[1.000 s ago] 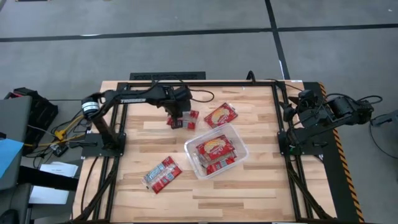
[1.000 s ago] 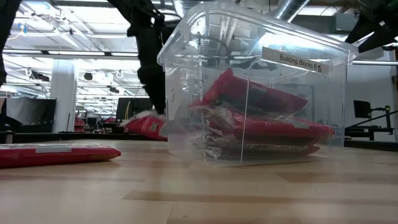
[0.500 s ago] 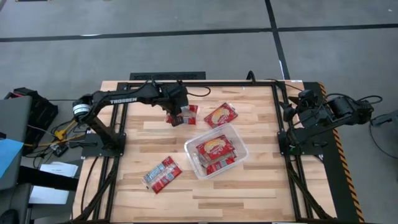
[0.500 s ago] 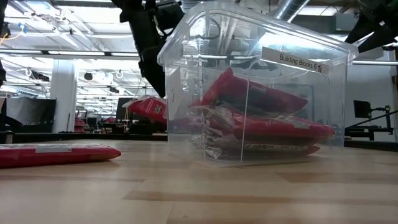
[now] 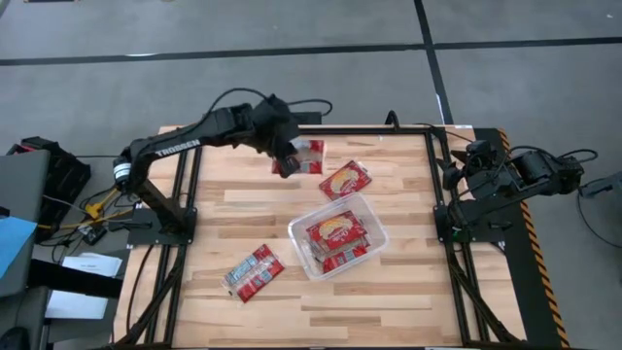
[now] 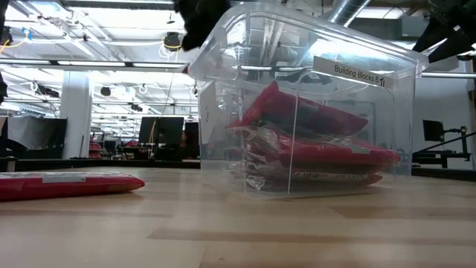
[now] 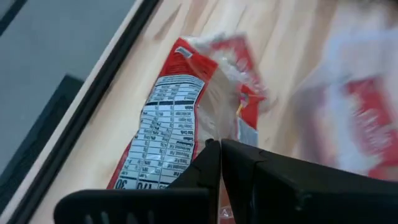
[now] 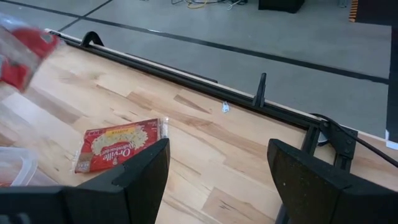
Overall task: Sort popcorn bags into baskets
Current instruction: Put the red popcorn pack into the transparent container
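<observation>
My left gripper (image 5: 289,161) is raised over the table's far middle, shut on a red popcorn bag (image 5: 310,156). The left wrist view shows that bag's white printed side (image 7: 166,127) past the fingertips. The clear tub (image 5: 374,222) stands right of centre with several red bags (image 5: 335,236) lying flat in it. One bag (image 5: 346,179) lies flat between the tub and the far edge. One more (image 5: 254,271) lies near the left front. My right gripper (image 8: 217,180) is open, parked at the table's right edge (image 5: 457,177). My left gripper pinches the popcorn bag between its two fingers at one edge (image 7: 211,135), where the wrapper is crumpled. The fingers (image 7: 249,171) slant down from above. The bag is lifted clear of the table and sticks out beyond the fingertips toward the table's right.
The low view has the tub (image 6: 223,45) close by and a flat bag (image 6: 71,184) to its left on the wood. A black frame rail runs along the far edge (image 8: 186,74). Bare wood lies between the tub and the near edge (image 5: 389,301).
My left gripper has risen from low above the table, shifting a little toward the far right, staying shut. The popcorn bag it holds left the wood and now hangs clear of the table, out of the low view. The right arm kept still.
</observation>
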